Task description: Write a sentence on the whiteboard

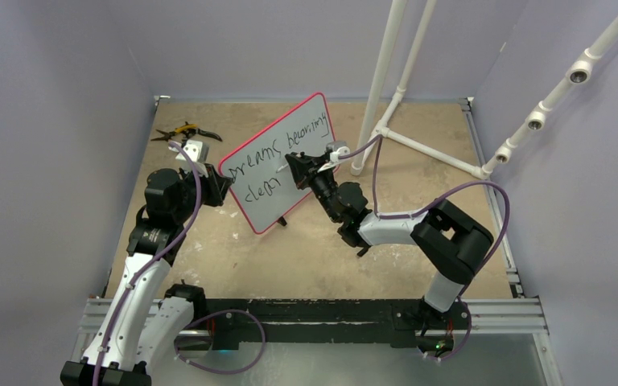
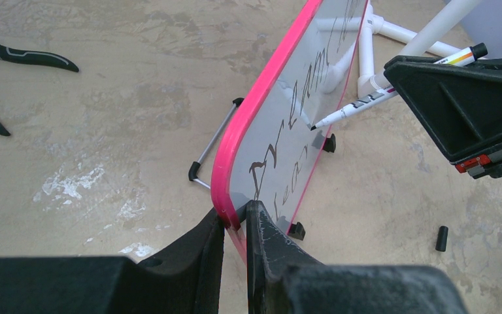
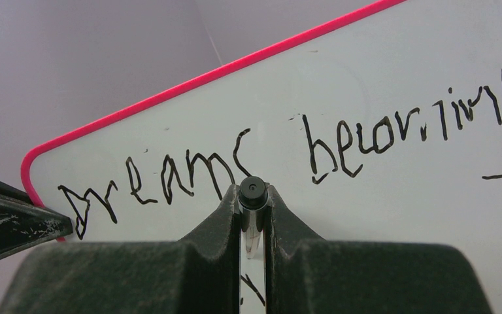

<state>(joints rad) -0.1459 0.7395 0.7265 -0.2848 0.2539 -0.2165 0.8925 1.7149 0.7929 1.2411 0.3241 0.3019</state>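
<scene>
Top external view: the whiteboard point(image 1: 278, 211) stands propped near the middle of the table point(image 1: 314, 257), left of a white pipe frame point(image 1: 386, 80). The left gripper point(image 1: 224, 186) is clamped on the board's pink left edge, one finger on each face. The right gripper point(image 1: 294, 165) is clenched around a marker point(image 2: 366, 101), whose tip is at the white face below "dreams". The sentence point(image 3: 189, 180) runs "dreams becoming" over "clear". Pliers point(image 1: 183, 130) lie behind the board, and a small black cap point(image 2: 441, 238) lies in front of it.

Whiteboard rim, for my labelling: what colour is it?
The rim is bright pink, clearest in the left wrist view.
</scene>
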